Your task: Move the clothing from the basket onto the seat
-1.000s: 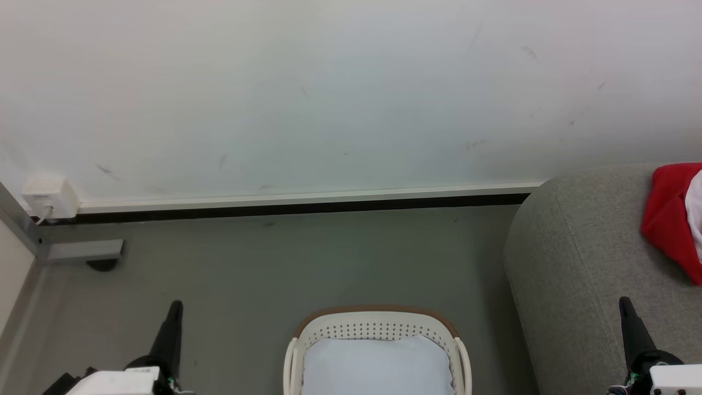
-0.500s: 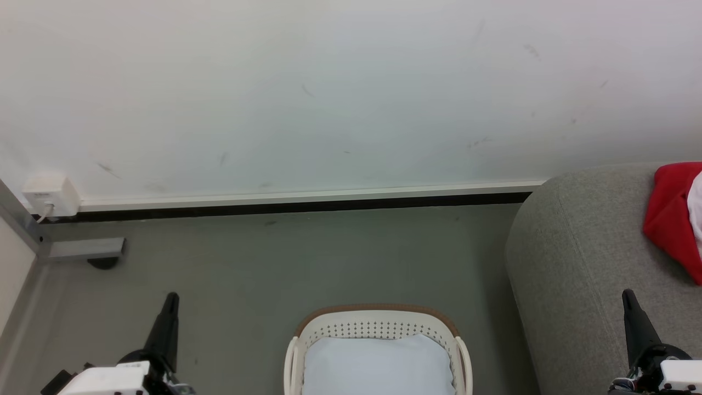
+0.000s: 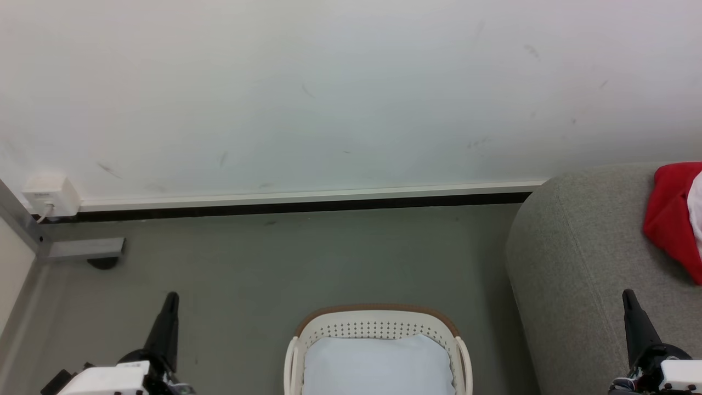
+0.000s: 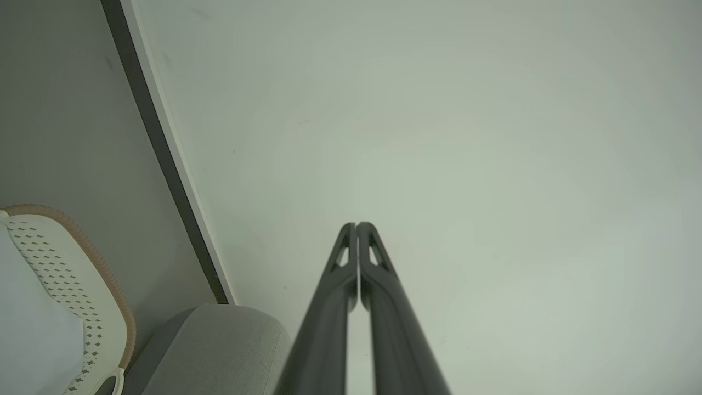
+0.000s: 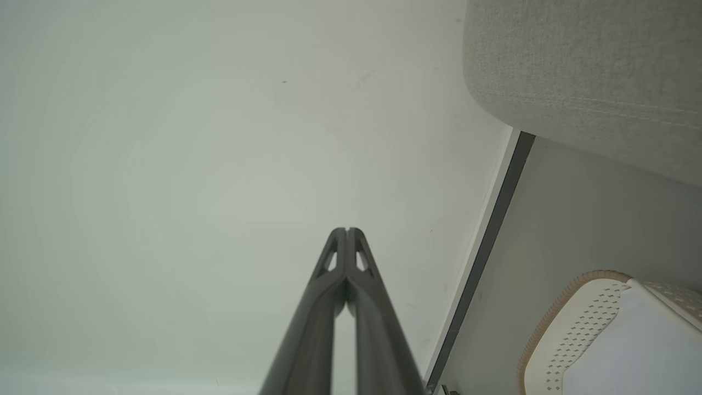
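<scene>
Red soft fabric clothing (image 3: 670,219) is seen at the right edge, on the large grey upholstered seat (image 3: 576,258), apart from the white perforated plastic basket (image 3: 378,318). The left end effector (image 3: 172,297) and right end effector (image 3: 627,294) are closed, empty. Light, limp handling is judged; a raised fold is best pinched.

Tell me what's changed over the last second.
Early in that second both arms spread slightly: the left gripper edged up and left in the head view, the right gripper up and right. Both stayed shut and empty. The red clothing on the seat, the basket and its pale lining cloth stayed put.
</scene>
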{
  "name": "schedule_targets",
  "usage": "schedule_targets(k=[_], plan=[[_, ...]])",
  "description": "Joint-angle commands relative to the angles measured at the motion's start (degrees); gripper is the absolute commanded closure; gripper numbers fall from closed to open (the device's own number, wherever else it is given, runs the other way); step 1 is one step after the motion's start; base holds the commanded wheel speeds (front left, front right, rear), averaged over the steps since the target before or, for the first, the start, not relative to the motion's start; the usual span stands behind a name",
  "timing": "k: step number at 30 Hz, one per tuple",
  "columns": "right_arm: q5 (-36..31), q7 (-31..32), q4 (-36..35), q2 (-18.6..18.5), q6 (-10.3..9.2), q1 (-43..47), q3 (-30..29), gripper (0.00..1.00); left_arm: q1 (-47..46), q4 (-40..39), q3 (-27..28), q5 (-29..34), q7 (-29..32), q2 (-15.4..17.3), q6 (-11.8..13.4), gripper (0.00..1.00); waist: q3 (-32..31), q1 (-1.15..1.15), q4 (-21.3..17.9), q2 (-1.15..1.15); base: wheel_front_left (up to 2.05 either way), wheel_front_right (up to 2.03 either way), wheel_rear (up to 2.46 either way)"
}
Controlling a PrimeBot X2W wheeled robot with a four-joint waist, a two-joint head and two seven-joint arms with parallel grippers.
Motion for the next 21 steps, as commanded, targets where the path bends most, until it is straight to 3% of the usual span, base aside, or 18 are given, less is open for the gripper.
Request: schedule_targets(k=[1, 21], plan=[[0.1, 0.2, -0.3, -0.4, -0.12, -0.3, -0.2, 1.0, -0.4, -0.1, 0.1, -0.7, 0.3, 0.4, -0.3, 1.0, 0.0, 0.0, 0.0, 0.0, 0.0, 0.0, 0.0], [0.1, 0.2, -0.3, -0.4, -0.12, -0.3, -0.2, 1.0, -0.4, -0.1, 0.1, -0.7, 0.3, 0.4, -0.2, 1.0, 0.0, 0.0, 0.0, 0.0, 0.0, 0.0, 0.0]])
